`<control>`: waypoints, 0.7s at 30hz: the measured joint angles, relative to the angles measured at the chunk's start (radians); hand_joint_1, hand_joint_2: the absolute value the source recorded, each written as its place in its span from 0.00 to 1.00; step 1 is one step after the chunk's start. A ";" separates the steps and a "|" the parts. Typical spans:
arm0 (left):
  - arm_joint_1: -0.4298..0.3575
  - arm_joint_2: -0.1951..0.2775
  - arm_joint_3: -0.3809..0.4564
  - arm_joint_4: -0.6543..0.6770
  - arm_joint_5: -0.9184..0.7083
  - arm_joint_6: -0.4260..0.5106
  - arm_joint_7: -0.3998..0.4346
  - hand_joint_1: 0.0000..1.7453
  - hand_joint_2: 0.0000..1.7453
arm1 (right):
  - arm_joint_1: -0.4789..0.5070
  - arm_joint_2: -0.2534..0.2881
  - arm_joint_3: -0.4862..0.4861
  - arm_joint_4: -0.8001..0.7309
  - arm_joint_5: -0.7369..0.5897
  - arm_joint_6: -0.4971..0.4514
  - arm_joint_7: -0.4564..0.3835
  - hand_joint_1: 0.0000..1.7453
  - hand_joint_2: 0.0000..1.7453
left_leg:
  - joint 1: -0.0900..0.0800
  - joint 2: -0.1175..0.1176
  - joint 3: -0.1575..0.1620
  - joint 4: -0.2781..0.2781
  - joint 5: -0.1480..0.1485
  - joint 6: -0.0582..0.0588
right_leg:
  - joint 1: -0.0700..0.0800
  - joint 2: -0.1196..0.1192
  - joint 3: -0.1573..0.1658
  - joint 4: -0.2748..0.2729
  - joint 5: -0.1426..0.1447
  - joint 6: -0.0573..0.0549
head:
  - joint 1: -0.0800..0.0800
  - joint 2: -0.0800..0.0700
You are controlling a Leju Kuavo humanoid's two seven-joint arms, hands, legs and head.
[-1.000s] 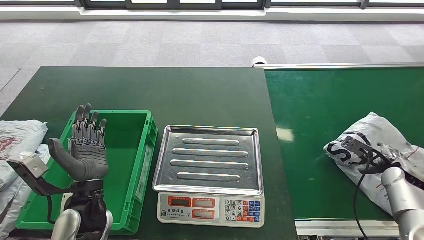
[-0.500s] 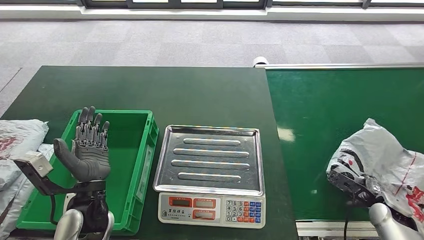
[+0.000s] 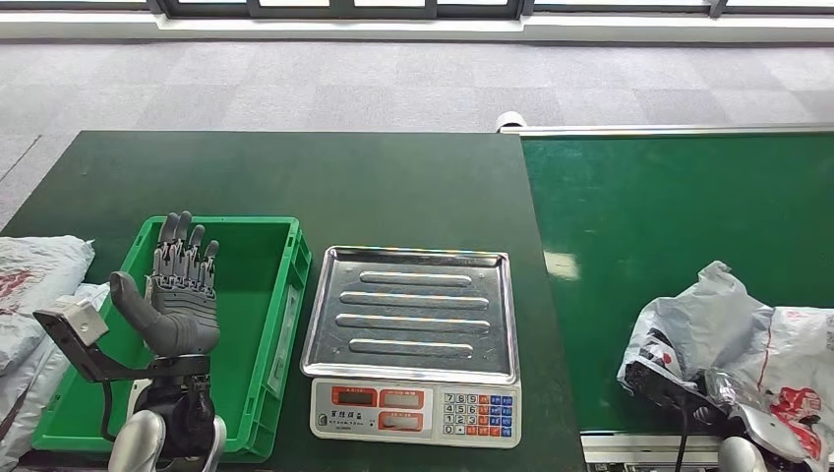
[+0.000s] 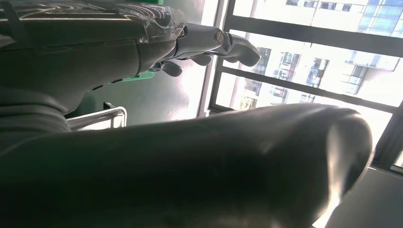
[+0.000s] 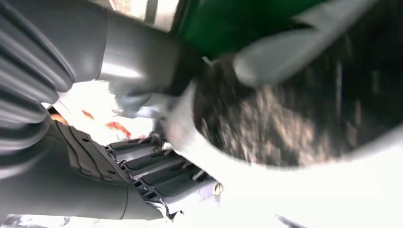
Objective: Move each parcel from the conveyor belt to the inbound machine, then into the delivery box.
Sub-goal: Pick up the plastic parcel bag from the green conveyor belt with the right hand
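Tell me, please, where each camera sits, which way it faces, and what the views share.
Head view: high on the body, looking forward and down at the scale, crate and conveyor belt; left hand raised.
Left wrist view: behind the left hand, facing windows.
Right wrist view: behind the right hand, blurred against the parcel.
Shared: the parcel and left hand appear twice.
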State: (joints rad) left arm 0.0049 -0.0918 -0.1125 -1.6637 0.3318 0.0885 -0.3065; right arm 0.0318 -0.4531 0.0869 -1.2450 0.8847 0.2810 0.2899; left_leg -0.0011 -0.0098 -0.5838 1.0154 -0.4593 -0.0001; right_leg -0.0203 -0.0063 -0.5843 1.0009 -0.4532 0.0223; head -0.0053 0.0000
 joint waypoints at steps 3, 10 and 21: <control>0.001 -0.002 0.000 -0.001 -0.001 0.000 0.001 0.00 0.00 | 0.000 0.019 0.001 -0.030 0.033 -0.020 -0.005 1.00 1.00 | 0.000 0.000 0.000 0.000 0.000 0.000 | 0.000 0.000 0.000 0.000 0.000 0.000 | 0.000 0.000; 0.012 -0.008 0.000 -0.017 -0.011 0.001 0.002 0.00 0.00 | -0.012 0.066 0.001 -0.089 0.100 -0.102 -0.020 1.00 1.00 | 0.000 0.000 0.000 0.000 0.000 0.000 | 0.000 0.000 0.000 0.000 0.000 0.000 | 0.000 0.000; 0.053 -0.030 0.022 -0.083 -0.031 0.007 -0.005 0.00 0.00 | -0.073 0.194 -0.048 -0.308 0.159 -0.689 -0.281 1.00 1.00 | 0.001 0.003 0.000 0.000 0.001 -0.001 | 0.001 0.004 -0.002 0.001 0.001 -0.001 | 0.000 0.000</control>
State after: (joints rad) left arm 0.0582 -0.1221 -0.0910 -1.7462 0.3012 0.0954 -0.3116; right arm -0.0411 -0.2595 0.0393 -1.5533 1.0435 -0.4082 0.0088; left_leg -0.0004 -0.0068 -0.5843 1.0153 -0.4587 -0.0011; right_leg -0.0197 -0.0026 -0.5865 1.0018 -0.4525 0.0215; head -0.0053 0.0000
